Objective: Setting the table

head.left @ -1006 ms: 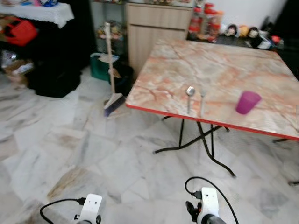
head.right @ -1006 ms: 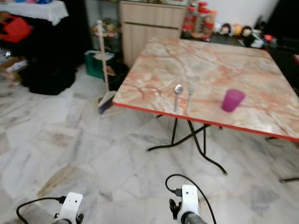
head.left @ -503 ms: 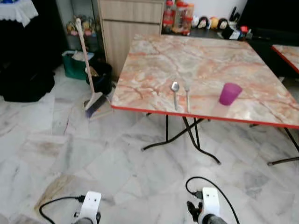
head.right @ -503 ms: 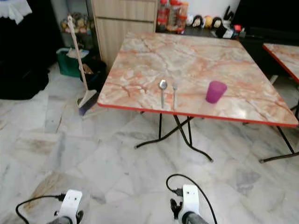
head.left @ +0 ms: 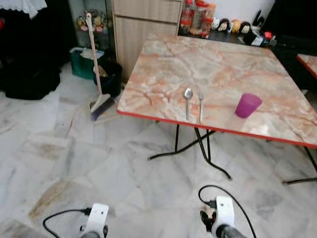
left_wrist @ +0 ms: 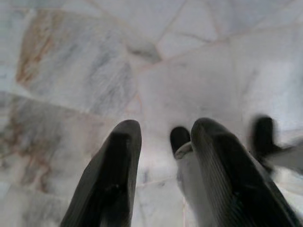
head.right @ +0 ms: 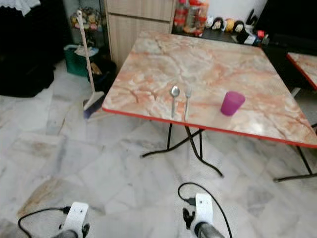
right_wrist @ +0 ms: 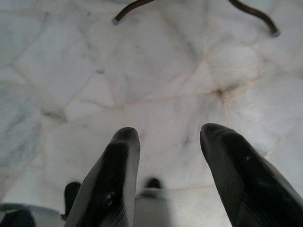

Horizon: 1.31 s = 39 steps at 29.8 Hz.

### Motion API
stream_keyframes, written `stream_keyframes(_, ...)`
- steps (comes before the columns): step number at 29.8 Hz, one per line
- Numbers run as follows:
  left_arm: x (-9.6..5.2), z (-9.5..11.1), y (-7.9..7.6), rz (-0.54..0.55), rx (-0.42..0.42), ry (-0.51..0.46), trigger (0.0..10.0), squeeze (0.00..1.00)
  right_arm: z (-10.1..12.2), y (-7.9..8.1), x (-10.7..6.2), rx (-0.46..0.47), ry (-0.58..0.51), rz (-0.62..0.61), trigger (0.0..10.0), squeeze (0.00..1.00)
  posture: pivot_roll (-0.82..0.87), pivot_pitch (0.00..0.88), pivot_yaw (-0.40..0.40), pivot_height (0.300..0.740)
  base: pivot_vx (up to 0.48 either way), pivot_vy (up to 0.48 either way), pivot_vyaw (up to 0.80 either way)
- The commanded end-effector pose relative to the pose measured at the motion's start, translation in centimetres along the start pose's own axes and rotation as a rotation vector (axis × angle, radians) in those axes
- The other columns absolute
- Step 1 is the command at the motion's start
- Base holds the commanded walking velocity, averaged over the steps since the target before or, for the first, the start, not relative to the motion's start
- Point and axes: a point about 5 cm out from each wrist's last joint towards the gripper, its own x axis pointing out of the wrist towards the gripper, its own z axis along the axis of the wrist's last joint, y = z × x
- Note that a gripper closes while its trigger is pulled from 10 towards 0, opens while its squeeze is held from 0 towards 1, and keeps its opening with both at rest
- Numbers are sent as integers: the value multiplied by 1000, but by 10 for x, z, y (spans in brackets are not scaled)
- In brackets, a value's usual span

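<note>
A marble-patterned table [head.left: 223, 64] with a red edge stands ahead of me. On it, near the front edge, a spoon [head.left: 187, 100] and a fork [head.left: 200, 104] lie side by side. A purple cup [head.left: 247, 105] stands upright to their right. Both arms hang low over the marble floor, well short of the table. My left gripper [left_wrist: 163, 135] is open with nothing between its fingers. My right gripper [right_wrist: 168, 137] is open too, and empty.
A broom [head.left: 97, 74] leans left of the table beside a green bin [head.left: 81, 62] and a wooden cabinet [head.left: 143, 25]. Bottles and figurines [head.left: 218, 22] line the far side. A second table's corner [head.left: 309, 62] sits at right. Black folding legs [head.left: 198, 148] stand under the table.
The camera has shifted; the table now sits slightly lower and to the right in view. Spoon, fork and cup keep their places on the table. Both arms still hang low.
</note>
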Motion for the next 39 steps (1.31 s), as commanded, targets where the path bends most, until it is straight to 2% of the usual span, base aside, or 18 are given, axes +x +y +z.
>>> stream_keyframes(1, 0, -2, -9, -19, -10, 11, 10000, 0, -3, -11, -3, 5, 16, -32, 10000, 0, 53, 87, -77, 740, 0, -345, -769)
stream_keyframes(13, 0, -1, -10, -12, -34, 3, 10000, 0, 3, -9, -1, -21, 3, -24, 10000, 0, 73, 82, -90, 740, 0, -330, -44)
stream_keyframes(19, 1, 5, -6, 9, -40, -17, 10000, 0, 6, -9, 0, -20, -7, -24, 10000, 0, 70, 83, -88, 740, 0, 0, 0)
stream_keyframes(25, 1, 9, -3, 11, -96, -34, 10000, 0, 4, -8, -1, -17, -5, -23, 10000, 0, 68, 84, -85, 740, 0, 0, 0)
stream_keyframes(31, 1, 10, -1, 22, -103, -38, 10000, 0, 1, -9, -1, -7, 5, -30, 10000, 0, 64, 85, -80, 740, 0, 0, 0)
stream_keyframes(39, 1, 8, -1, 21, -122, -29, 10000, 0, 0, -7, -1, -3, 7, -24, 10000, 0, 67, 83, -78, 740, 285, 0, -200)
